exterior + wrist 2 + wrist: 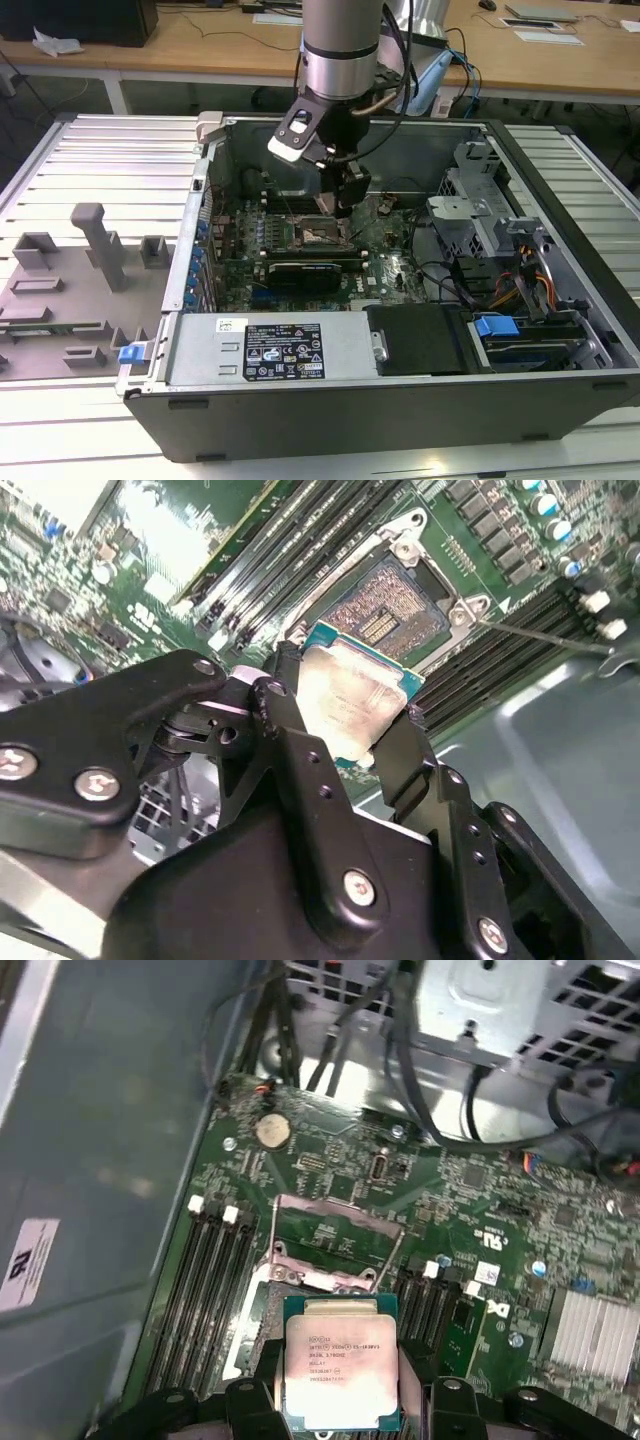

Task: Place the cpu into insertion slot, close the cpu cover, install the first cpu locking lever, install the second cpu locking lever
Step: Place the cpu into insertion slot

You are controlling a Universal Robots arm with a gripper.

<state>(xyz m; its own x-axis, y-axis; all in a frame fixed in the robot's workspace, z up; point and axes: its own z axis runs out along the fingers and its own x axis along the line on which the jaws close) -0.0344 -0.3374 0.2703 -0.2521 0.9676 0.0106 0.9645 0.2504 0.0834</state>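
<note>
The cpu [340, 1370], a flat square chip with a pale metal top, is pinched by two opposite edges between the black fingers [262, 1400] of the hand [340, 1392]. In the second wrist view the cpu [350, 705] is likewise seen clamped in the hand [348, 718], its metal top turned toward the camera. It is held over the motherboard, close to the insertion slot [395, 605] but not seated in it: the slot's pin field is left bare and is seen beyond the chip's edge. Whether the chip touches the slot's rim cannot be told. In the first wrist view the cpu cover [320, 1275] is seen swung open, its windowed frame lifted off the slot. A thin metal rod [540, 635] is seen running out from one corner of the slot. Rows of long black memory slots [215, 1270] are set on both sides of the slot.

In the exterior view the hand [345, 195] is hung from the arm in the upper middle of the frame, directly above the insertion slot [318, 232], inside the open computer case [400, 410]. A long black card [305, 272] is plugged in just below the slot in the frame, and a labelled power supply [270, 350] is placed along the case's lower edge. The case is laid on a ribbed metal table [100, 150], with a grey fixture block [90, 250] at the exterior view's left.
</note>
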